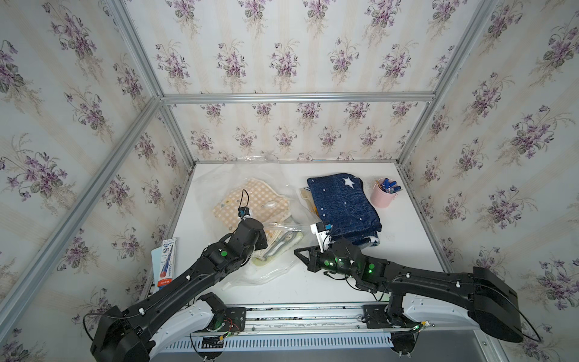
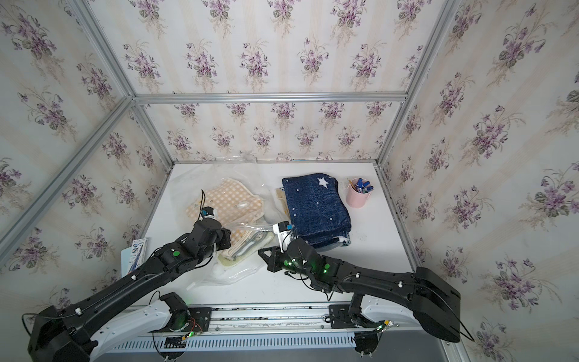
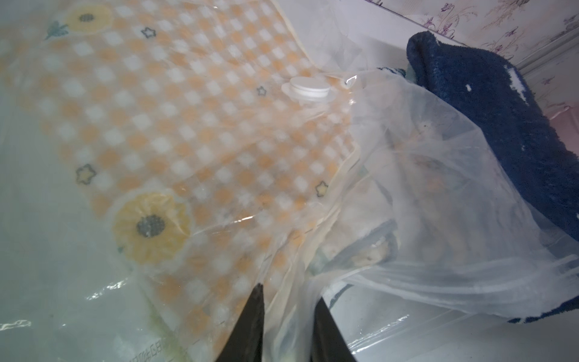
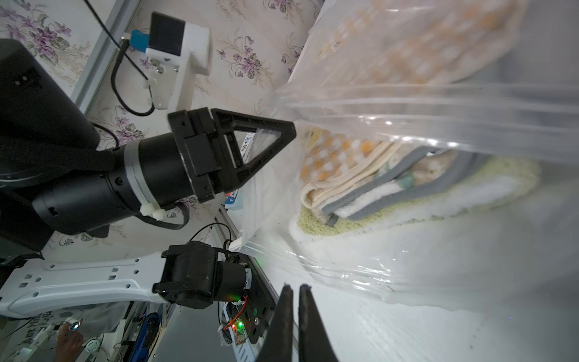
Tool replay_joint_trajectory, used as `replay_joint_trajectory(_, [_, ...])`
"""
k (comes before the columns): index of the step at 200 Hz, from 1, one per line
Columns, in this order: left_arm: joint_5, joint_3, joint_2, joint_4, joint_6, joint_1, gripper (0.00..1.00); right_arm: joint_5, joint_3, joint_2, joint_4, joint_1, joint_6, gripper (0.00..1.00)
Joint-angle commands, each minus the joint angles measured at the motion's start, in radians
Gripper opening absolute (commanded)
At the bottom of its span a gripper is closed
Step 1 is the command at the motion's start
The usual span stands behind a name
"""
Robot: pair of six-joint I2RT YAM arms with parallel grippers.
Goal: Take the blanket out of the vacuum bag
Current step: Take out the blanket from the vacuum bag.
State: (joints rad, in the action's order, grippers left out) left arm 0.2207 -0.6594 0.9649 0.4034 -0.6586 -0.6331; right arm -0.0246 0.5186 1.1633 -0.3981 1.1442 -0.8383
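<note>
The vacuum bag (image 1: pixel 216 183) lies on the table's (image 1: pixel 401 250) left half, checked blanket (image 1: pixel 250 200) inside; left fingers (image 3: pixel 252 322) pinch its plastic mouth; right fingers (image 4: pixel 283 322) clenched, empty, beside the bag.

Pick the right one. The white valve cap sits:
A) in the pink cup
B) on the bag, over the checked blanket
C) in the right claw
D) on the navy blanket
B: the valve cap sits on the clear face of the bag, with the checked blanket showing through beneath it.
</note>
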Motion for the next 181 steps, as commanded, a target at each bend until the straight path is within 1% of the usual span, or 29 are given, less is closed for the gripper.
replay_joint_trajectory(1, [-0.032,-0.013,-0.003,-0.044,0.035,0.009,0.25,0.058,0.016,0.066,-0.121,0.021,-0.042,0.08])
replay_joint_trajectory(26, [-0.037,-0.019,-0.006,-0.044,0.055,0.017,0.26,0.018,0.064,0.176,-0.157,0.033,-0.043,0.07])
replay_joint_trajectory(59, [-0.049,-0.029,-0.009,-0.049,0.065,0.025,0.26,-0.022,0.114,0.285,-0.184,0.045,-0.045,0.07])
replay_joint_trajectory(96, [-0.052,-0.039,-0.026,-0.051,0.072,0.031,0.26,-0.026,0.149,0.382,-0.223,0.046,-0.054,0.07])
replay_joint_trajectory(125, [-0.053,-0.058,-0.039,-0.034,0.081,0.033,0.26,-0.061,0.197,0.471,-0.253,0.047,-0.063,0.06])
replay_joint_trajectory(181, [-0.058,-0.076,-0.074,-0.016,0.086,0.038,0.27,-0.048,0.248,0.593,-0.284,0.057,-0.097,0.04])
